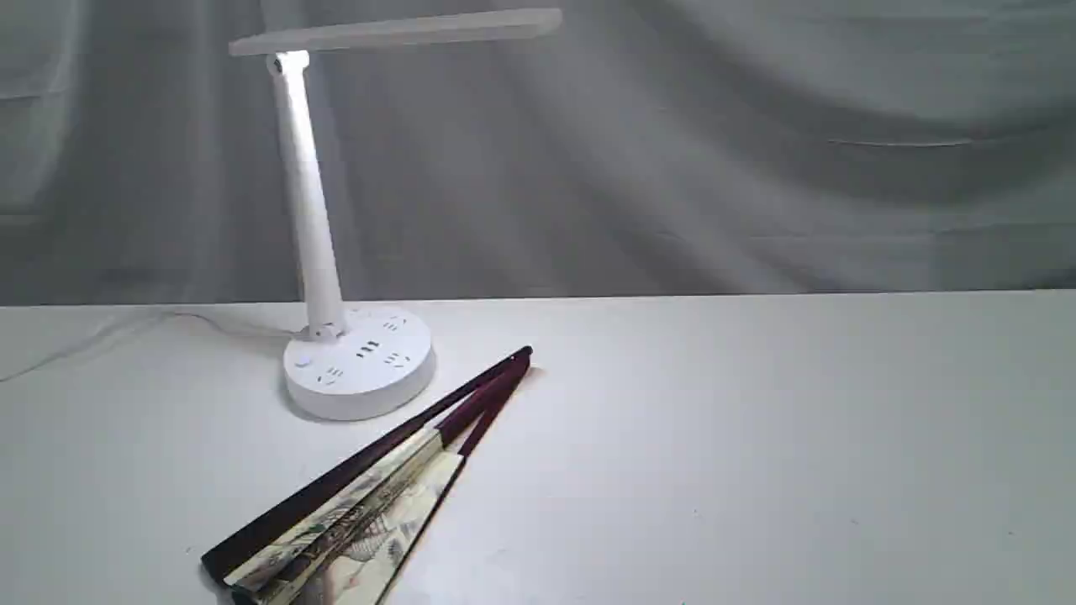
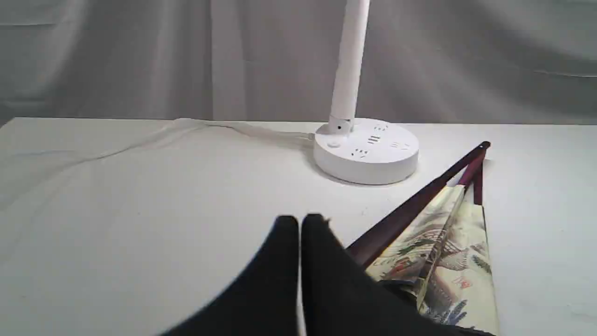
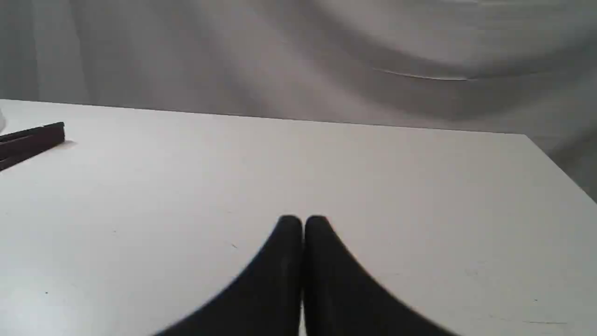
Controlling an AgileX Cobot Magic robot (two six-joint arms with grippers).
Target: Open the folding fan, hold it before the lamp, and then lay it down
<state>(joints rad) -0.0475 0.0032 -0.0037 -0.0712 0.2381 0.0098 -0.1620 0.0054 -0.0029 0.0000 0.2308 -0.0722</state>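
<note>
The folding fan lies flat on the white table, only slightly spread, its pivot end pointing to the back right, past the lamp's base and its painted cream leaf near the front edge. The white lamp stands behind it at the left, stem rising to a long flat head. In the left wrist view my left gripper is shut and empty, held well above the table without touching the fan, with the lamp base beyond. My right gripper is shut and empty over bare table; the fan's pivot end shows far off.
The lamp's pale cord trails across the table behind the base toward the left. A grey curtain hangs behind the table's back edge. Neither arm shows in the exterior view.
</note>
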